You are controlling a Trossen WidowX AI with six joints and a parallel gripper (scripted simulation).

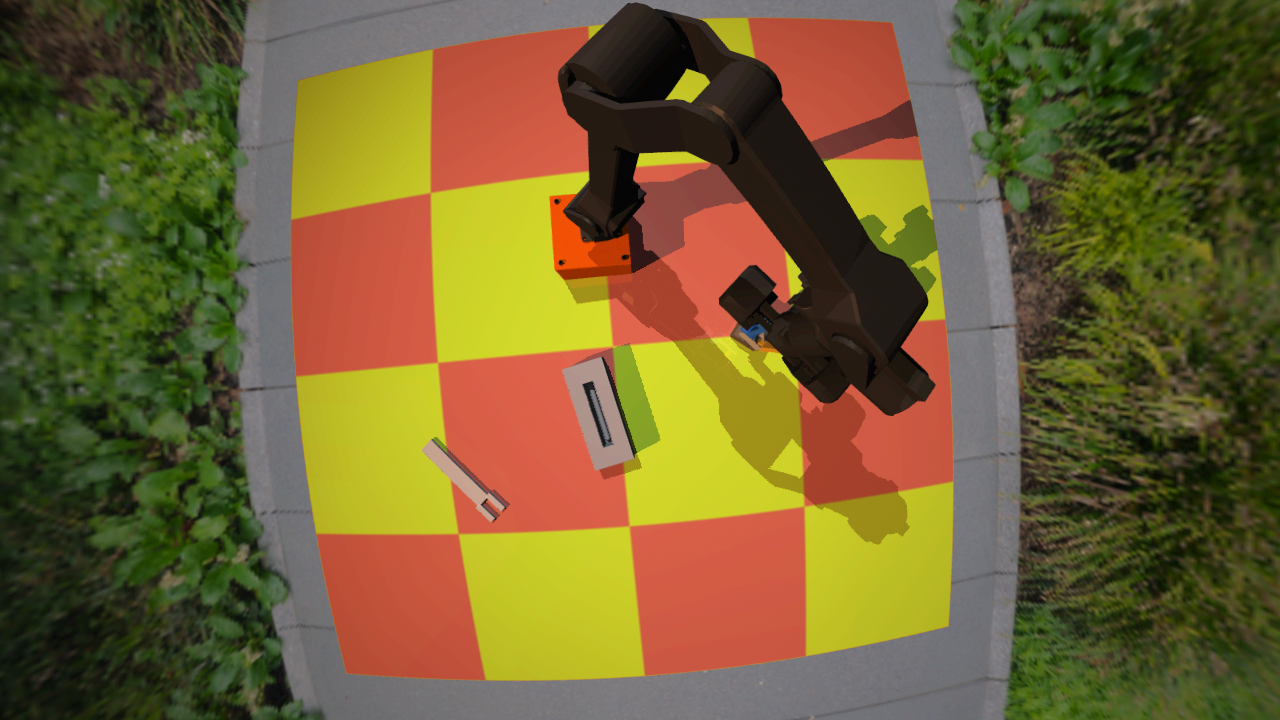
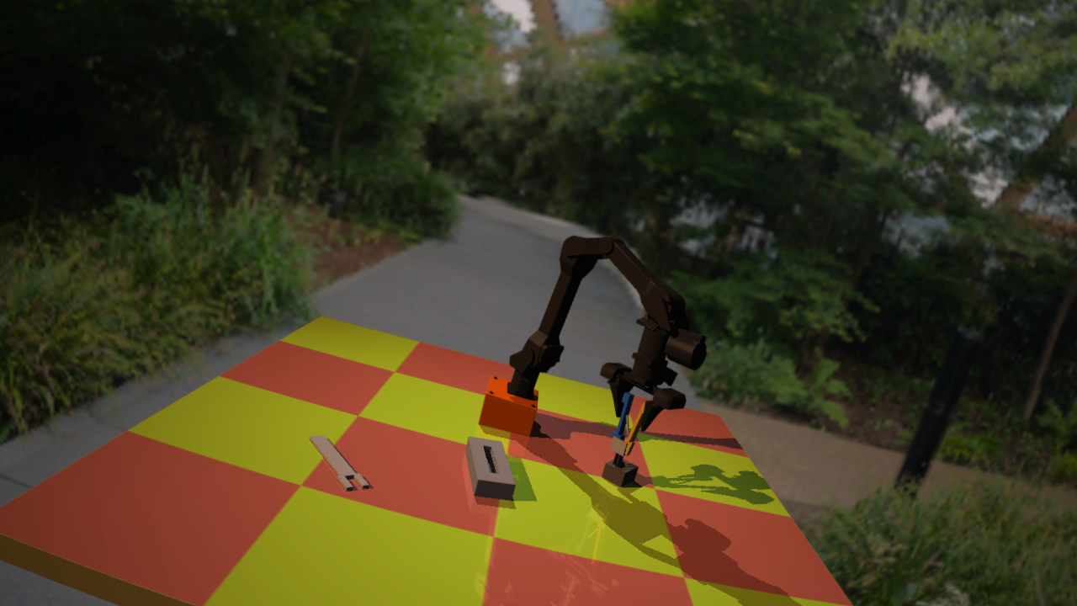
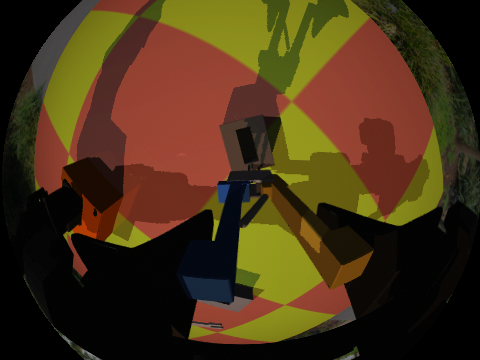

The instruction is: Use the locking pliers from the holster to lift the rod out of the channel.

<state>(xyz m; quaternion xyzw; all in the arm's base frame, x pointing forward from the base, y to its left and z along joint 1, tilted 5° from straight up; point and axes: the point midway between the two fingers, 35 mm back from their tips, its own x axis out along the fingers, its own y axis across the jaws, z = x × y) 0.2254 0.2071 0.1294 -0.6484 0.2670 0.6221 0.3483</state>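
My gripper (image 2: 633, 421) (image 3: 267, 214) is shut on the locking pliers (image 1: 754, 332) (image 2: 623, 414) (image 3: 300, 225). The blue and orange handles stand spread apart, one against each finger, with the pliers' head pointing down. The dark jaws are just over the small grey holster (image 1: 741, 339) (image 2: 620, 475) (image 3: 230, 142). The wrist view shows the holster's dark slot beyond the head; the exact gap to the jaws is hard to tell. The grey channel block (image 1: 580, 402) (image 2: 493, 487) stands left of the holster in the top and exterior views. The thin grey rod (image 1: 598, 416) lies in its narrow slot.
The orange arm base (image 1: 590, 259) (image 2: 506, 412) stands behind the channel block. A pale forked bar (image 1: 456, 470) (image 2: 331, 459) lies flat left of the block. Both are on the red and yellow checkered table (image 1: 716, 591) (image 2: 391, 542). Arm shadows cross the table.
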